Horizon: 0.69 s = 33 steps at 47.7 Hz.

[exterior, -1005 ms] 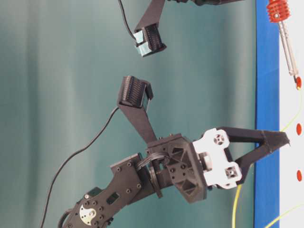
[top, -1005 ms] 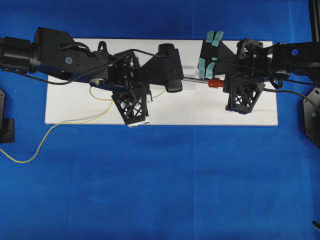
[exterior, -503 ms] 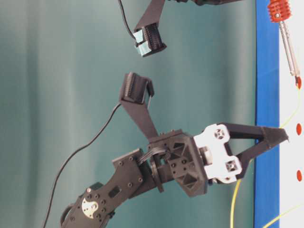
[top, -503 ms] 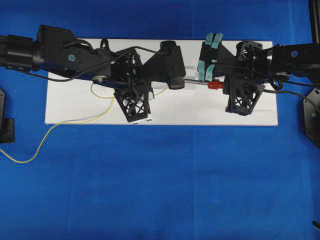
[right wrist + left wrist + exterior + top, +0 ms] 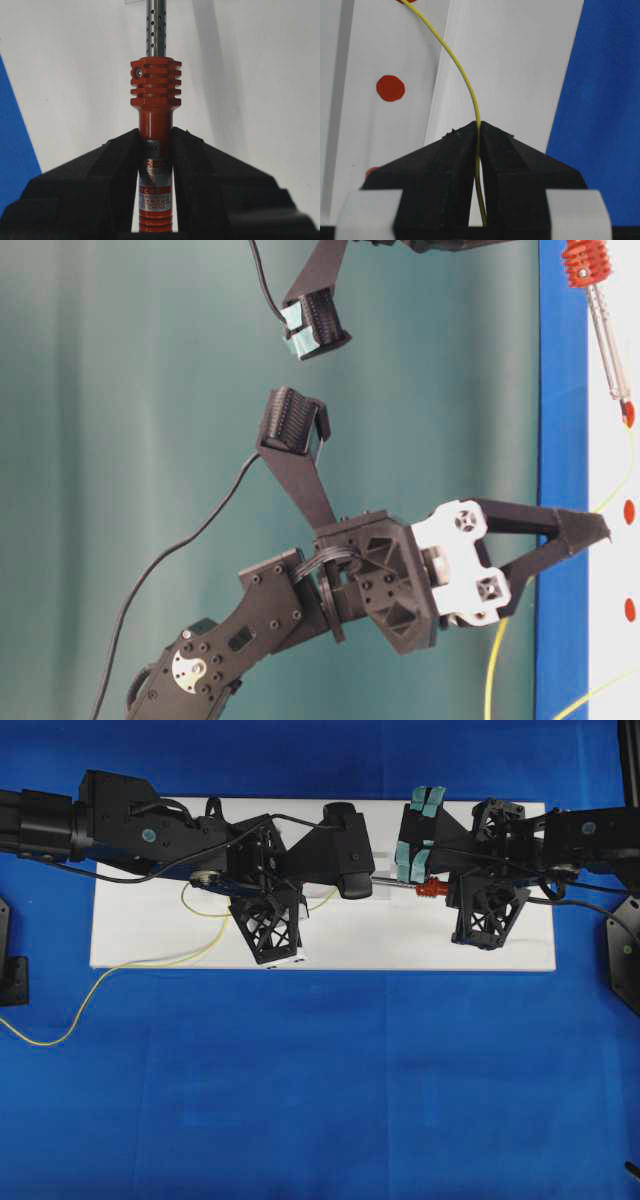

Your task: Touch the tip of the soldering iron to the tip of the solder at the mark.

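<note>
Jaws of the left gripper (image 5: 479, 131) are pinched together on the solder (image 5: 465, 80), which runs up through the seam between the two black fingers and leaves at their tips. From there the yellow wire arcs up and to the left over the white board (image 5: 510, 60), passing to the right of a red dot (image 5: 390, 88) and reaching another red mark at the top edge of the left wrist view; its free end is cut off there. Blue desk cloth (image 5: 605, 100) shows to the right of the board.

Jaws of the right gripper (image 5: 156, 145) are clamped on the red handle of the soldering iron (image 5: 155, 90), on the labelled section just below the ribbed collar. The collar and the perforated silver shaft stick out beyond the fingertips, pointing straight away over the white board.

From table level, the iron's shaft slopes toward the board and its dark tip (image 5: 624, 400) sits just beside a red mark (image 5: 628, 413), with the yellow wire leading up to that same mark. Whether tip and wire touch cannot be told.
</note>
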### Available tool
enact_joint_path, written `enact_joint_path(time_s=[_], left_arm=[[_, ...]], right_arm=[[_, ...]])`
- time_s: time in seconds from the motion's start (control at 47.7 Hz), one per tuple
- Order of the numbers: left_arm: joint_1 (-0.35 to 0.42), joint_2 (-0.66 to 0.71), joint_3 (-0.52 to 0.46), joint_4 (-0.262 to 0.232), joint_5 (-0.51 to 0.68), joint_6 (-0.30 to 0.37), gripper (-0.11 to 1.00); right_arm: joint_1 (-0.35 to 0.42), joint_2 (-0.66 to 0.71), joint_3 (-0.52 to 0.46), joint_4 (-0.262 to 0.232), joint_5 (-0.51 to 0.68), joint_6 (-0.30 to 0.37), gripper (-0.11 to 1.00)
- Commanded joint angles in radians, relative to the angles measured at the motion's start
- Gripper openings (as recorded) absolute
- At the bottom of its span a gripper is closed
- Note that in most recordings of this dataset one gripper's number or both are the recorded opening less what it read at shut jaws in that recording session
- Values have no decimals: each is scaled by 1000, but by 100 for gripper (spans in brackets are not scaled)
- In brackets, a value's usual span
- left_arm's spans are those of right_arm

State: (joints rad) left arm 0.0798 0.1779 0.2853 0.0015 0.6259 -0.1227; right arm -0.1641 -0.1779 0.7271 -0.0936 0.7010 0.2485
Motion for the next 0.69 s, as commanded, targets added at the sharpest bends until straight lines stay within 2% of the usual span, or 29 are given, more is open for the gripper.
enact_joint_path(time_s=[0.0,0.67], left_arm=[[3,-14,-25,2,-3,3,1],[3,-12,-25,2,-3,-2,1]], right_arm=[[2,-9,-20,-3,-3,0,6],[0,-18,-11,-3,5,2,6]])
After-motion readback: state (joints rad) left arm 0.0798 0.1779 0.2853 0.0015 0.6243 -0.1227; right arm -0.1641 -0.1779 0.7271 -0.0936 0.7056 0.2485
